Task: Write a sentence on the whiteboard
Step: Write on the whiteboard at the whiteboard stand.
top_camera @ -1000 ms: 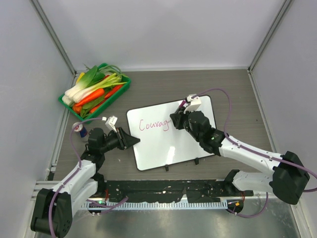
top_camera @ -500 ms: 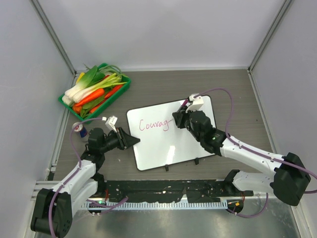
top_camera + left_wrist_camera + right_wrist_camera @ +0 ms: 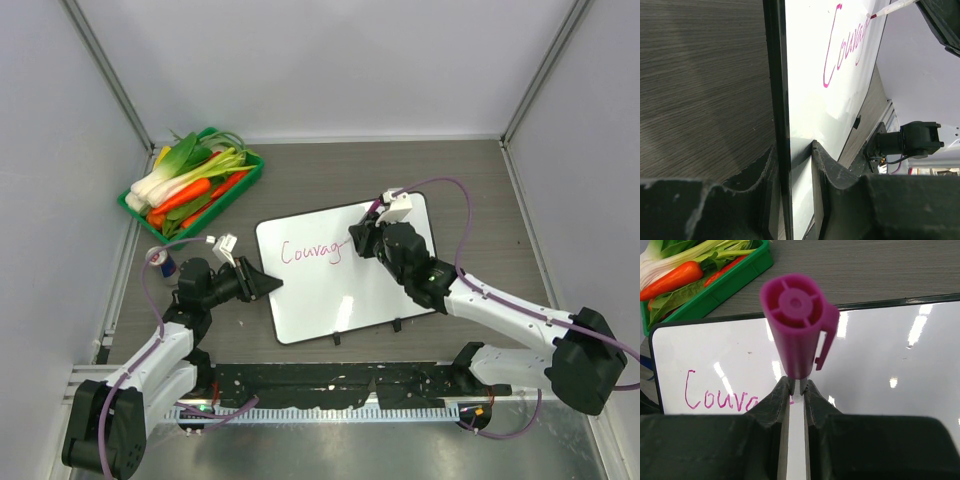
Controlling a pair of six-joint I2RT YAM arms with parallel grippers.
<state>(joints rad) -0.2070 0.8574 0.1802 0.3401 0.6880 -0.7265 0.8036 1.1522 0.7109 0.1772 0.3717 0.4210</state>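
Writing is underway, mid-word. The right gripper (image 3: 362, 240) is clamping a magenta marker (image 3: 797, 325) upright btwn its two fingers, jaws closed down to a narrow slit w/ the barrel pinched in it and the cap end facing the wrist cam. The marker tip (image 3: 872, 16) is sitting at the end of the last stroke, touching the board or just off it; can't tell which. The left gripper (image 3: 268, 284) is bracing the whiteboard (image 3: 340, 290) at its left short edge: the fingers are closed onto the thin black frame, one on each side, so the board shouldn't be sliding under pen pressure.

The whiteboard is tilted up over the dark wood-grain table (image 3: 330, 175), roughly centre, turned slightly, w/ a green tray (image 3: 256, 166) of vegetables well apart at far left. It's glossy white, throwing back ceiling lights, w/ rounded corners and two small black clips on the near long edge.

The sentence (image 3: 312, 252) is only partly done — thin pink cursive reading approx. "Courag", covering the left half of the top line. The right half and everything below are blank.

Next, I'd judge: finishing the letter, then carrying the tip rightward along the same baseline w/ light, even contact, lifting btwn words — left arm holding firm throughout, as room is getting tight toward the right edge.
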